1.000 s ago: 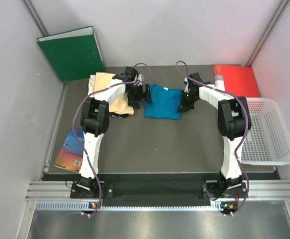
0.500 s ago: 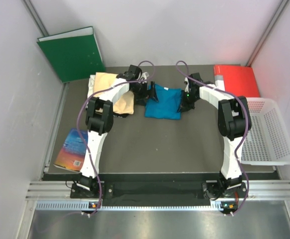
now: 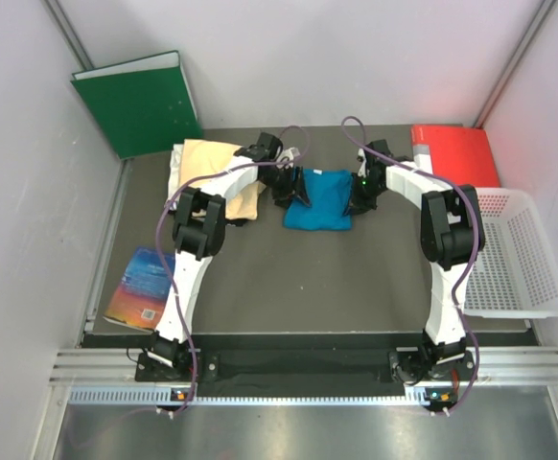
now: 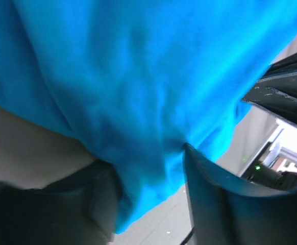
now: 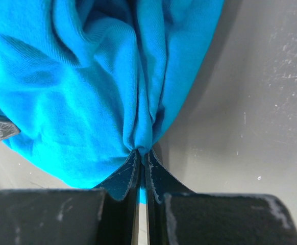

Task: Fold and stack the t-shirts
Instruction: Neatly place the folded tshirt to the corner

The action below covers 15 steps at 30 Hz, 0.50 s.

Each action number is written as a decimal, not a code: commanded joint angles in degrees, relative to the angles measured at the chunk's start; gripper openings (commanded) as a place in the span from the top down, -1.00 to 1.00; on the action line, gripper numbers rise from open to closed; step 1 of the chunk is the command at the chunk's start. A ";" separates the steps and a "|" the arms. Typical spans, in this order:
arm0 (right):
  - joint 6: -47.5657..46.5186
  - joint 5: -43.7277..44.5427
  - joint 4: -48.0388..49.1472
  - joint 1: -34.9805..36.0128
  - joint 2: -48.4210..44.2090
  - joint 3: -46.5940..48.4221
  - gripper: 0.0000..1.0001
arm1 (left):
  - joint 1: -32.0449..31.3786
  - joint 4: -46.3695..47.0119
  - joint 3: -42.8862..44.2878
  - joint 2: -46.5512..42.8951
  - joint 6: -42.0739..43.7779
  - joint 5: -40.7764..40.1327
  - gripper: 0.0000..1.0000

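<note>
The folded teal-blue t-shirt (image 3: 319,199) lies at the back middle of the grey table (image 3: 308,278). My left gripper (image 3: 293,187) sits at its left edge; in the left wrist view the blue cloth (image 4: 138,92) fills the gap between the half-closed fingers (image 4: 204,184) of that gripper (image 4: 146,158) and touches both. My right gripper (image 3: 356,196) is at the shirt's right edge, shut tight on a bunched pinch of blue cloth (image 5: 87,92), as the right wrist view shows at the gripper (image 5: 142,152). The pale yellow-orange t-shirt (image 3: 207,172) lies folded to the left, partly under the left arm.
A green binder (image 3: 140,101) leans in the back left corner. A red folder (image 3: 456,153) lies at the back right, next to a white basket (image 3: 514,254) on the right. A colourful book (image 3: 140,287) lies at the table's left edge.
My left gripper moved right from the yellow shirt to the blue shirt's left edge and its jaws closed in around the cloth. The blue shirt shifted slightly right. The right gripper kept its hold.
</note>
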 commanded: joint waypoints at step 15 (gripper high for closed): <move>-3.38 0.27 2.49 -1.12 -6.68 -1.11 -0.10 | -1.45 -7.75 5.20 -2.47 6.40 -12.98 1.00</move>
